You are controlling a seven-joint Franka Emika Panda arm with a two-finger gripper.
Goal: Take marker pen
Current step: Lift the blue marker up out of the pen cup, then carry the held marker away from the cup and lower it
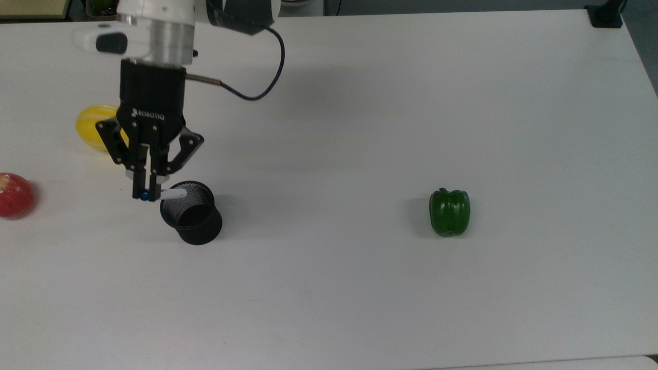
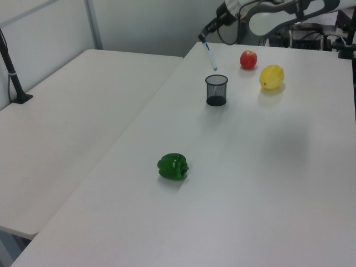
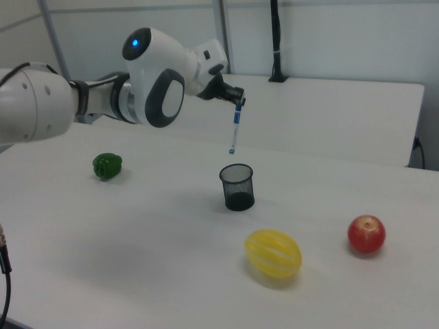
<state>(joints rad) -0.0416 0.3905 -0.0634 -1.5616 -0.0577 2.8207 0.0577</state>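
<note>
Table [image 1: 390, 288]: white, spread under the hand, carrying all loose items.
Hand [image 1: 145, 194]: raised above the table, fingers pinched on the top end of the marker pen.
Melon [image 3: 274, 253]: yellow, striped, near the hand.
Cup [image 1: 188, 211]: black mesh, upright, just below the hand.
Pepper [image 1: 450, 211]: green, well apart from the hand.
Apple [image 3: 366, 234]: red, beyond the melon.
Marker pen [image 3: 234, 133]: hanging from the hand, lower tip above the cup's rim, clear of it.

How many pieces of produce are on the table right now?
3: a green pepper alone at the top view's right, and a yellow melon and a red apple beyond the mesh cup.
</note>
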